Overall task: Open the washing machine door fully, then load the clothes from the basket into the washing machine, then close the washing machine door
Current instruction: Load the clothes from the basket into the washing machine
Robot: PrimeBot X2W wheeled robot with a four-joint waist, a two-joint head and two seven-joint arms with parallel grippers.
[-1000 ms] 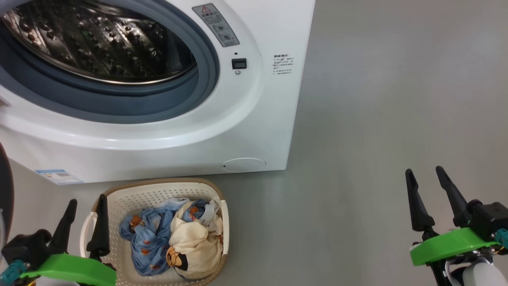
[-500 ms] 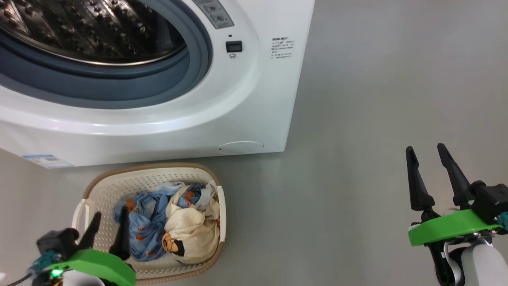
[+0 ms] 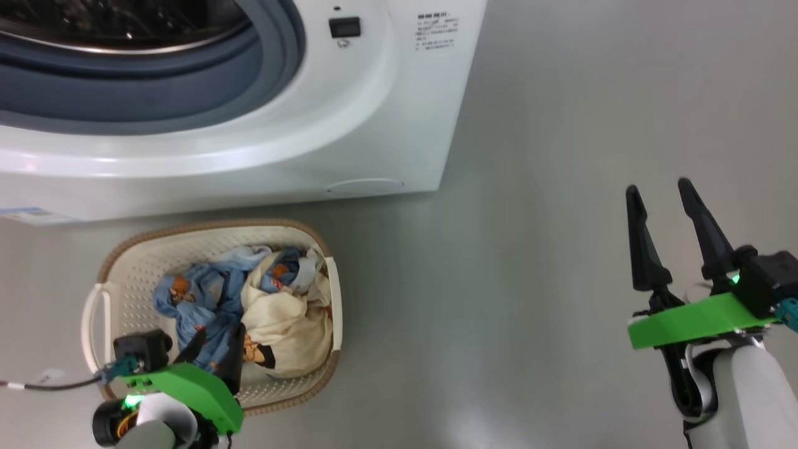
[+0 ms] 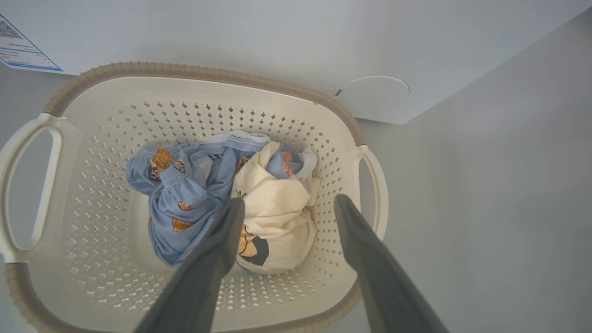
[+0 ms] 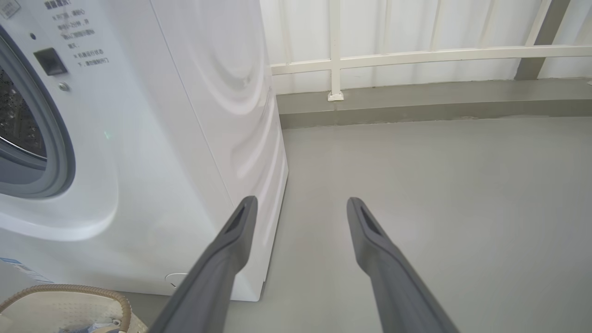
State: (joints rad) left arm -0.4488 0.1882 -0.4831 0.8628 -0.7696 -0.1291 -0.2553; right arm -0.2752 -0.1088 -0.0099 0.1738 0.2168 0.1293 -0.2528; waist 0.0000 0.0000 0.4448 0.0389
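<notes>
The cream basket [image 3: 206, 226] with a brown rim stands on the floor in front of the white washing machine [image 3: 374, 125]. In it lie the clothes, a light blue printed garment [image 3: 193, 299] beside a cream one [image 3: 287, 324]. My left gripper [image 3: 219, 333] hangs open over the basket's near side. In the left wrist view its fingertips [image 4: 238, 203] straddle the cream garment [image 4: 277, 208] from above, with the blue garment [image 4: 185, 203] to their left. My right gripper [image 3: 658, 188] is open over bare floor far to the right, holding nothing. The washing machine door is out of view; the drum opening stands uncovered.
The machine's front carries a blue label sticker [image 3: 31, 215] and a round cap [image 3: 365, 185] just behind the basket. Grey floor [image 3: 561, 249] stretches to the right of the machine. In the right wrist view a white railing [image 5: 416, 55] and a low kerb close off the far side.
The head camera has tilted down, shifting the whole picture upward. My left gripper has moved from the basket's left handle to over the clothes. Both grippers stay open.
</notes>
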